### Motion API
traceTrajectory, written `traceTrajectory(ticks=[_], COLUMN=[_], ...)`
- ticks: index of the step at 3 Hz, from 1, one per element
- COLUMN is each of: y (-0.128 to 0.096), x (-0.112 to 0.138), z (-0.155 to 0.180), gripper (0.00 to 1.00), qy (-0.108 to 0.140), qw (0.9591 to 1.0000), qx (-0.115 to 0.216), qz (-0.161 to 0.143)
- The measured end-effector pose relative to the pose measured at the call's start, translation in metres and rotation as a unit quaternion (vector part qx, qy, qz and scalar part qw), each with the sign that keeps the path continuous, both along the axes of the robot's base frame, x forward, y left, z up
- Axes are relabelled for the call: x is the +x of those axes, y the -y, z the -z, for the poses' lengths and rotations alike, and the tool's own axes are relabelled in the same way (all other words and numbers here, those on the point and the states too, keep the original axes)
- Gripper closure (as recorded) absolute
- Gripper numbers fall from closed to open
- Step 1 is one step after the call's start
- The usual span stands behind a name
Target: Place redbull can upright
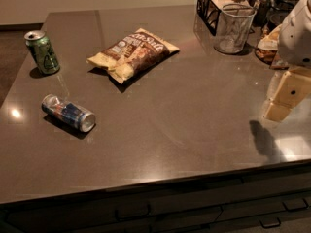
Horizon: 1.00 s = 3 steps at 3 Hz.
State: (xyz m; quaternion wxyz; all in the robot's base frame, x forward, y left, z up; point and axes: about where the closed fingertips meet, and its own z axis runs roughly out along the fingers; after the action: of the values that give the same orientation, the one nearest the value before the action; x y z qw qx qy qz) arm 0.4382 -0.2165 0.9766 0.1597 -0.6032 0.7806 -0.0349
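Drawer fronts (194, 208) with dark handles run along the near edge, below a wide dark brown counter (194, 106) that fills most of what we see.

On the near left part of the counter lies the redbull can (68, 113). It is on its side, not upright, with its blue and silver body angled so that one shiny end points near and right and the other points far and left. It casts a thin shadow along its near side, and nothing touches it.

At the right edge of the scene we find the gripper (278, 111), a pale blocky piece hanging from the white arm (301, 33) that comes in from the upper right. It hangs above the counter, with its dark shadow (262, 140) falling on the surface just nearer than it. We cannot tell whether it is released or clenched. It is well apart from the redbull can, with the whole width of the counter between them.

Farther back on the left a green can (43, 51) stands upright, its open top showing. Right of it, near the middle, a chip bag (132, 52) lies flat, its far end pointing to the right.

At the far right a wire mesh cup (234, 28) stands just in front of a black wire rack (210, 4). We cannot make out the items beyond them.
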Motion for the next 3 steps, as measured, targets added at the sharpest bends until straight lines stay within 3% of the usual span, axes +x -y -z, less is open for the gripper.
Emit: traceTrajectory(ticks=[1, 2, 3], y=[0.0, -0.032, -0.078], x=[0.0, 0.003, 0.007], z=[-0.001, -0.011, -0.019], gripper=[0.0, 0.0, 0.0], qy=[0.001, -0.007, -0.02], qw=[1.0, 0.9994, 0.997], qx=[0.0, 0.024, 0.057], qz=[0.0, -0.022, -0.048])
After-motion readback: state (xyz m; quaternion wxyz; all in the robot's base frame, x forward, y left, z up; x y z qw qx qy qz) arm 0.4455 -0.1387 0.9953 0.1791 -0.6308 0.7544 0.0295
